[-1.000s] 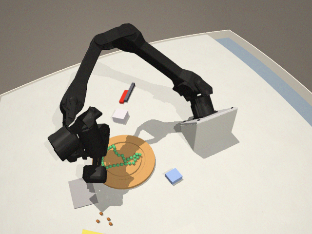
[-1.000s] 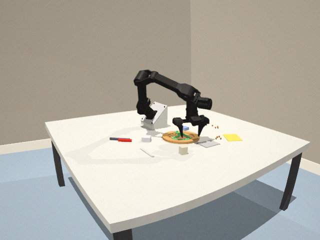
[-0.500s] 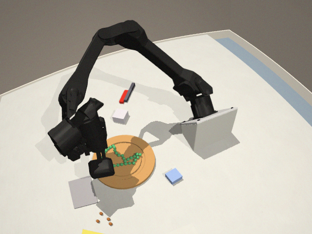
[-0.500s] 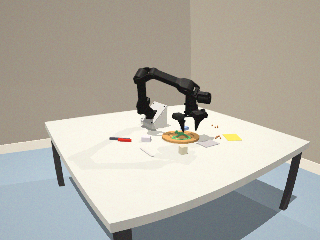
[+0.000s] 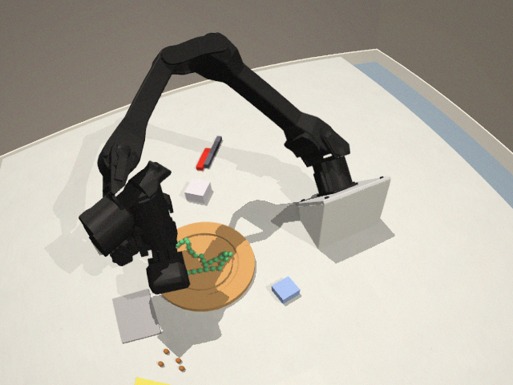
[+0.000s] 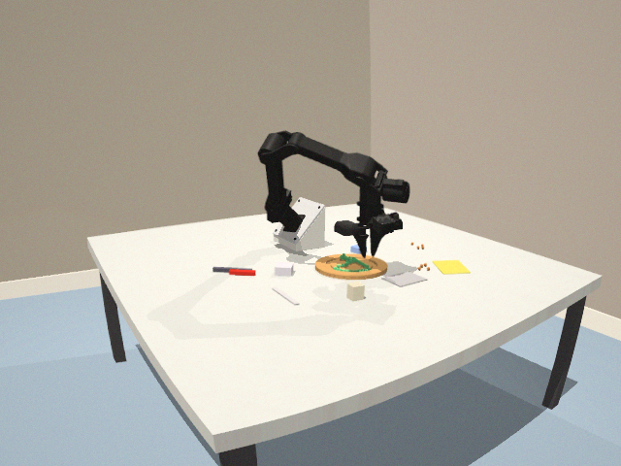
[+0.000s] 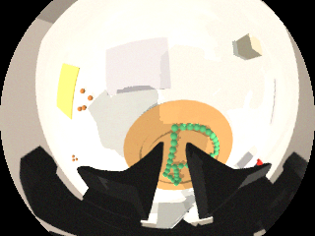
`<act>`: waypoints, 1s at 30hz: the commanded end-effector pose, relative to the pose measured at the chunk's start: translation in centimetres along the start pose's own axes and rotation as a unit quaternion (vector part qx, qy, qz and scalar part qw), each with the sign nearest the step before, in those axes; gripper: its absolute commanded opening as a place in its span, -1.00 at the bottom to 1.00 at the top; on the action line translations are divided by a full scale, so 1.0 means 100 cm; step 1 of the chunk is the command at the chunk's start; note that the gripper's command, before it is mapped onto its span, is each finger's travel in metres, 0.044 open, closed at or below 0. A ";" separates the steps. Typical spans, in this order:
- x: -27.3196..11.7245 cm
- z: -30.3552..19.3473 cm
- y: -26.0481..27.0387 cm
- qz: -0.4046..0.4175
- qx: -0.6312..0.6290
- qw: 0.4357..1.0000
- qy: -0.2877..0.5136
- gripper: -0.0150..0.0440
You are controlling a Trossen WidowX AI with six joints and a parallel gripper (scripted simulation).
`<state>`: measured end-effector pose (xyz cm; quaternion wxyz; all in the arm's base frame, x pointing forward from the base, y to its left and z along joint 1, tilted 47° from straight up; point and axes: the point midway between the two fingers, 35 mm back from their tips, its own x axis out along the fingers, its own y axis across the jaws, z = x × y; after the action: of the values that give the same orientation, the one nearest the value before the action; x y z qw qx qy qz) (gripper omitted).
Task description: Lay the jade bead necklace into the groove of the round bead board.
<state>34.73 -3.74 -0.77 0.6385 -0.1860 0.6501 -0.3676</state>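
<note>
The tool (image 5: 169, 271) (image 6: 369, 256) (image 7: 175, 144) is over the round board (image 5: 245, 267) (image 6: 322, 268) (image 7: 135, 133), its tips pointing down with a narrow gap between them and nothing gripped. Just below the tips, the green bead necklace (image 5: 206, 269) (image 6: 353, 262) (image 7: 203, 130) lies on the board, one strand showing through the gap in the wrist view. Part of it bunches and crosses the middle instead of following the round groove (image 5: 205, 234) (image 7: 141, 147). Near the tool, beside the board, a flat gray square (image 5: 135, 317) (image 6: 404, 279) (image 7: 138, 66) rests on the table (image 5: 373, 310) (image 6: 301, 350) (image 7: 207, 74).
</note>
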 end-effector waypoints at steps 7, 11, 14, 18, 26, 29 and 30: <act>0.015 0.000 0.000 -0.001 -0.003 1.000 0.001 -0.08; 0.021 -0.001 -0.001 -0.002 -0.003 1.000 0.002 -0.08; 0.026 -0.001 -0.001 -0.002 -0.004 1.000 0.002 -0.08; 0.030 -0.001 -0.001 -0.002 -0.004 1.000 0.002 -0.08; 0.028 -0.001 -0.001 0.001 -0.001 1.000 0.003 -0.49; 0.028 -0.001 -0.001 0.001 -0.001 1.000 0.003 -0.49; 0.028 -0.001 -0.001 0.001 -0.001 1.000 0.003 -0.49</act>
<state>34.27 -5.80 -2.66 0.6365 -0.1853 0.6525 -0.3671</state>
